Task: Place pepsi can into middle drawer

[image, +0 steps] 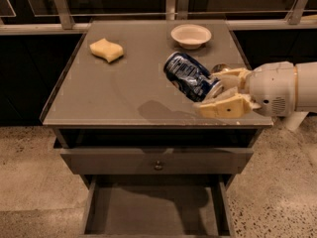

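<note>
The pepsi can [190, 76], dark blue with white-silver markings, is held tilted in the air above the right front part of the cabinet top [99, 93]. My gripper [218, 90] comes in from the right and is shut on the can's lower end, its tan fingers [225, 107] on either side of it. The middle drawer [153, 209] is pulled open at the bottom of the view, a wide shallow grey drawer with a bare floor, below and in front of the can.
A yellow sponge [106, 49] lies at the back left of the top. A white bowl [190, 35] stands at the back. Another can [220, 68] is partly hidden behind my fingers. A closed drawer front with a small knob [157, 165] sits above the open drawer.
</note>
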`<state>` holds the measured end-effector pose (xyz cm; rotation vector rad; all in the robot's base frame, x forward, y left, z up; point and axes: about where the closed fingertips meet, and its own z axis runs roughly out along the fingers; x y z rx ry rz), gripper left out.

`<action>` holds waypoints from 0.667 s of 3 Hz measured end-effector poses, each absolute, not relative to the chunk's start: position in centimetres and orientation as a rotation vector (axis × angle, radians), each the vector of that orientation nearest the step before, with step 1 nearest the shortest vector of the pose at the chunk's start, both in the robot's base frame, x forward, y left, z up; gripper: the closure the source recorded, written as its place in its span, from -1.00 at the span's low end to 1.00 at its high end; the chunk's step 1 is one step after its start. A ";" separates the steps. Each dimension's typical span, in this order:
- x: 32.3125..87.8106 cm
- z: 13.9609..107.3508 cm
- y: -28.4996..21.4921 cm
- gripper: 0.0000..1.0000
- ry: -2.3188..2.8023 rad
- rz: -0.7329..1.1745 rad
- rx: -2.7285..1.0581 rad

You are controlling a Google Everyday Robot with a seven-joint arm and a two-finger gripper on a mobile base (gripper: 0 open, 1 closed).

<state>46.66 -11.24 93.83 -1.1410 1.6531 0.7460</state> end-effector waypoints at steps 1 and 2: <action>46.7 93.8 -11.1 1.00 1.652 0.747 -1.145; 46.3 93.7 -10.8 1.00 1.638 0.738 -1.148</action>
